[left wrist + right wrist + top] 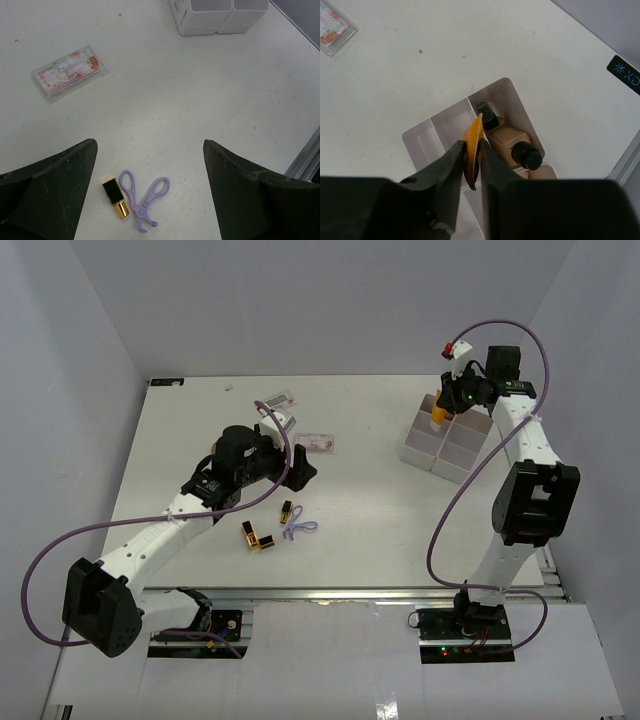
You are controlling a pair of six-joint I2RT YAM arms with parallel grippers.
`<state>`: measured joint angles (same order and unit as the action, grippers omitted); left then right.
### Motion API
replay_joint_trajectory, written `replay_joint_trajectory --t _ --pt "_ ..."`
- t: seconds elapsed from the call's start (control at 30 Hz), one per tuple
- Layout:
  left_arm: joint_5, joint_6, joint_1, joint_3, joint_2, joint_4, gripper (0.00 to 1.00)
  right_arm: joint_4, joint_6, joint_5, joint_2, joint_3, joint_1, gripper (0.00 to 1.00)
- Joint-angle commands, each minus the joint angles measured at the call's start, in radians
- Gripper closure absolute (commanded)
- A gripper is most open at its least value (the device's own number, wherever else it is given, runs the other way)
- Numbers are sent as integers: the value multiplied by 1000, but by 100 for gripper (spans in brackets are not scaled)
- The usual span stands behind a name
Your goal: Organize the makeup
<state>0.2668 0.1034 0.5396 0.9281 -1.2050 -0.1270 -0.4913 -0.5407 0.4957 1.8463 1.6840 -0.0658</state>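
My right gripper (472, 145) is shut on the flat orange end of the orange-tipped tube (474, 129) and holds it above the white tray (419, 136); it shows over the tray in the top view (443, 408). Two tan foundation bottles (506, 141) with black caps lie in one tray compartment. My left gripper (149, 162) is open and empty above a gold-and-black lipstick (115, 196). Two more lipsticks (256, 537) lie near it. Two flat clear packets (315, 442) (277, 400) lie on the table.
A purple scissor-shaped tool (144, 200) lies right beside the lipstick under my left gripper. The tray (447, 443) stands at the back right, near the right arm. Grey walls enclose the table on three sides.
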Motion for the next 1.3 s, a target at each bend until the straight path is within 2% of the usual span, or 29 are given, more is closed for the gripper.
replay_joint_trajectory --t 0.0,0.3,0.4,0.47,0.5,0.63,0.73,0.9,1.03,1.27 --pt "-3 -7 -3 -4 31 17 2 53 2 -7 11 9 -2 69" --pt "0 -5 -9 -8 21 18 2 86 -7 -37 -4 -51 0 60" --pt "3 -3 -12 -10 18 19 2 85 17 10 -80 -97 -2 59" --pt "9 1 -15 -12 15 21 2 58 36 93 -149 -123 0 57" --pt "19 5 -19 -12 8 21 2 34 31 184 -174 -151 -1 57" --pt "57 48 -32 -10 -27 24 2 -72 30 455 -333 -294 2 53" --pt "65 90 -42 6 -83 -9 2 -106 1 600 -437 -436 4 49" --pt "-4 202 -56 55 -195 -137 4 -104 -22 687 -537 -610 5 45" --pt "-107 283 -62 46 -223 -218 3 -2 4 645 -626 -745 3 38" --pt "-351 432 -80 62 -256 -365 2 38 39 611 -697 -773 -3 37"
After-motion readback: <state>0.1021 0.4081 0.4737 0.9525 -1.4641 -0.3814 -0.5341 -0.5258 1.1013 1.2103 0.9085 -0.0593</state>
